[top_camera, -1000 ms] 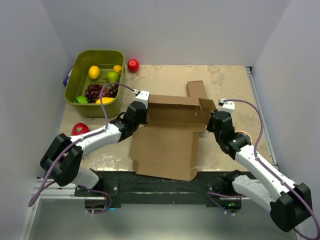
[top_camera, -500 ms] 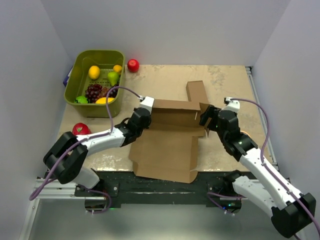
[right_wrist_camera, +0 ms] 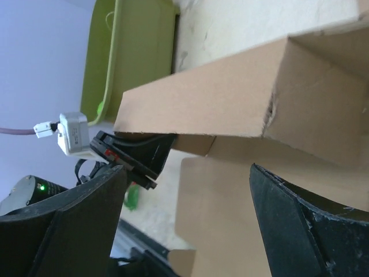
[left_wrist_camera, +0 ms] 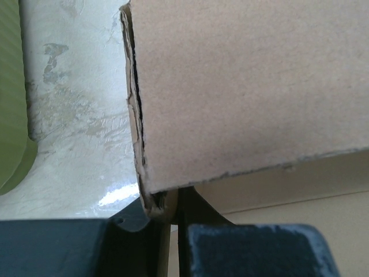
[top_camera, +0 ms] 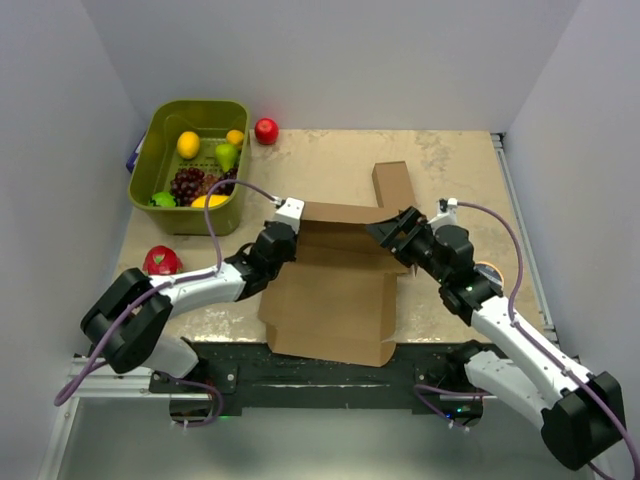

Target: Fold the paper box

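Observation:
The paper box [top_camera: 335, 295] is a large brown cardboard sheet lying flat in the middle of the table, with its far wall raised. At that wall's left end my left gripper [top_camera: 283, 235] is shut on the cardboard. In the left wrist view the frayed corner of the paper box [left_wrist_camera: 248, 86] sits pinched in the left gripper [left_wrist_camera: 173, 222]. At the wall's right end, my right gripper [top_camera: 393, 230] is open and hovers just above it. In the right wrist view the right gripper [right_wrist_camera: 184, 202] has wide-spread fingers [right_wrist_camera: 63, 225] with nothing between them, and the raised wall of the paper box [right_wrist_camera: 230, 98] is ahead.
A green basket [top_camera: 195, 105] of fruit stands at the back left, also seen as the green basket [right_wrist_camera: 127, 52] from the right wrist. A red apple [top_camera: 266, 130] lies beside it and another red fruit [top_camera: 160, 260] by the left arm. White walls enclose the table.
My right gripper has let go of the box's right end, opened wide and swung left over it. The left gripper has kept its grip and shifted slightly toward me.

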Motion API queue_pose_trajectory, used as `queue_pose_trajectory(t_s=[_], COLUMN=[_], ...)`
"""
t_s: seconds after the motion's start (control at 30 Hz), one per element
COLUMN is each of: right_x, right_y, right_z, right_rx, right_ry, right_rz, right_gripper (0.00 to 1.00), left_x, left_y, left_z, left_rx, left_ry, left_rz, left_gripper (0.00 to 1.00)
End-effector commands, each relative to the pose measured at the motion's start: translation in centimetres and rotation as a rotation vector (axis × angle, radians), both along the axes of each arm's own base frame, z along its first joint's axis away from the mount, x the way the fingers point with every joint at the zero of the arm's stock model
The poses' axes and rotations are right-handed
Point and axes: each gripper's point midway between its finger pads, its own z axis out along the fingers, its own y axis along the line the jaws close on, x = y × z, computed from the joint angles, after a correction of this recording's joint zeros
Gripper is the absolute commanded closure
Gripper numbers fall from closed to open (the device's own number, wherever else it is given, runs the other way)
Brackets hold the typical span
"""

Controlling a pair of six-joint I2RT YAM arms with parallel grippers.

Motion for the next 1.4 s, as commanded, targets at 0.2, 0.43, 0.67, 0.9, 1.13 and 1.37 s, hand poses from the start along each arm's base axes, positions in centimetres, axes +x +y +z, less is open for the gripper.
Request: queue_pose_trajectory(t_s=[0.2, 0.43, 0.67, 0.9, 1.13, 1.37], right_x=[2.0, 4.1, 5.2, 5.0, 4.7, 4.4], right_y=[0.8, 0.7, -0.5, -1.2, -1.2, -2.5], right_z=[2.3, 0.6, 1.0, 0.7, 0.6, 1.2], right_rx=[0.347, 0.418, 0.411, 0.395, 0.378, 0.365], right_ry=[0.038, 0.089, 0.058, 0.066, 0.076, 0.061], right_rz=[-0.113, -0.218, -0.338, -0.385, -0.4, -0.448], right_gripper=[0.12, 0.19, 0.52, 0.99, 1.0, 1.0], left_x=[-0.7, -1.1, -1.4, -0.9, -0.5, -0.7], left_y=[0.3, 0.1, 0.4, 2.6, 4.5, 5.9], left_z=[0.5, 0.6, 0.5, 0.1, -1.3, -1.5], left_rx=[-0.003, -0.023, -0.019, 0.005, 0.114, 0.173], left_ry=[-0.034, -0.05, -0.081, -0.108, -0.068, -0.061], left_rz=[-0.019, -0.026, -0.018, 0.114, 0.263, 0.34], left_gripper=[1.0, 1.0, 1.0, 1.0, 1.0, 1.0])
